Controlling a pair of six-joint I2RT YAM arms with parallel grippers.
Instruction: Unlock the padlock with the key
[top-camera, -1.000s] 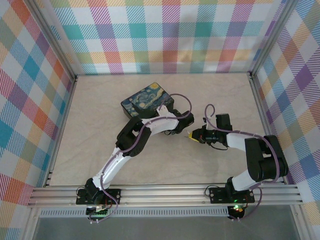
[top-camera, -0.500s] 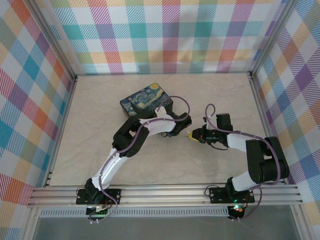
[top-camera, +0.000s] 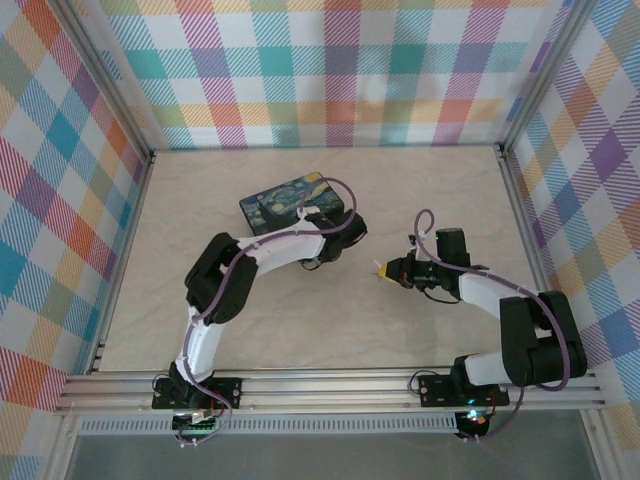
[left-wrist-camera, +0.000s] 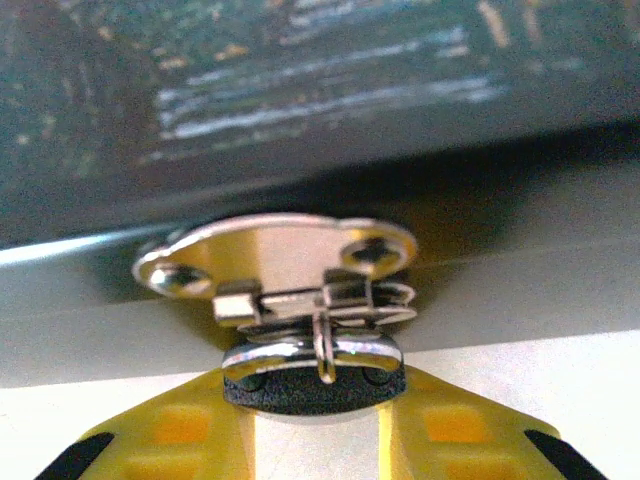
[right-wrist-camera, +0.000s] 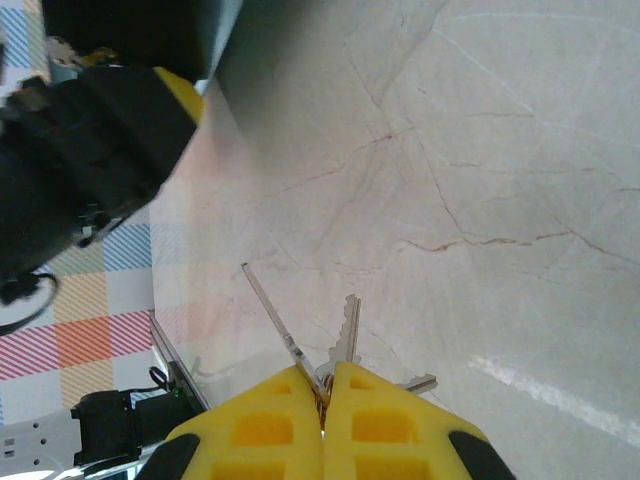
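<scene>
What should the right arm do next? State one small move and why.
Probably ease the right gripper left toward the padlock: it pinches the key, the left gripper holds the padlock at the latch of the tin box, and bare table separates them.

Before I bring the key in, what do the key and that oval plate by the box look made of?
The key in the right gripper: thin silvery metal, with bright glints along its edges. The oval plate: brass-coloured polished metal with mirror-like highlights; it could be plating.
</scene>
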